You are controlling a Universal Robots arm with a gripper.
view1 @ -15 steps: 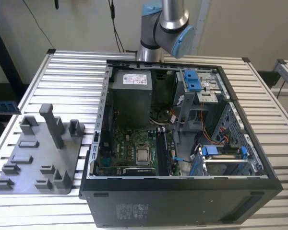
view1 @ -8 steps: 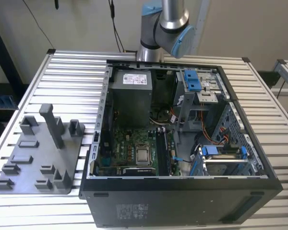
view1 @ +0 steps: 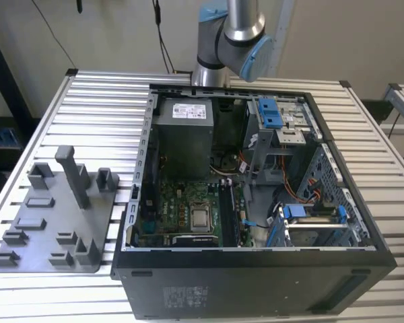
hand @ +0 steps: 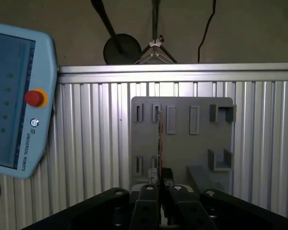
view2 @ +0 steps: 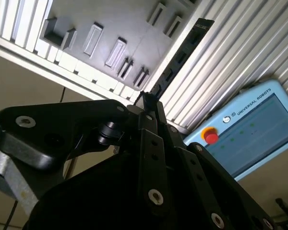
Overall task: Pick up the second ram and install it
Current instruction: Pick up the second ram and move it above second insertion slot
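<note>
Exterior view: slatted table (view1: 87,94) bears a grey tray (view1: 40,232), with an open computer case (view1: 256,282) just beside it. In both wrist views the gripper (hand: 159,184) clenches the ram (hand: 159,139) above the tray, bare slats around it.

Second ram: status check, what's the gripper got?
Gripper shut on second ram. Ram juts out from gripper, over grey fixture tray. Teach pendant lies beside tray, apart from ram.

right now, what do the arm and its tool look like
The arm is a silver-grey tube with rounded joints capped in light blue. The tool is matte black, built from flat linked bars pinned with round silver fasteners, and it narrows toward the tip.
</note>
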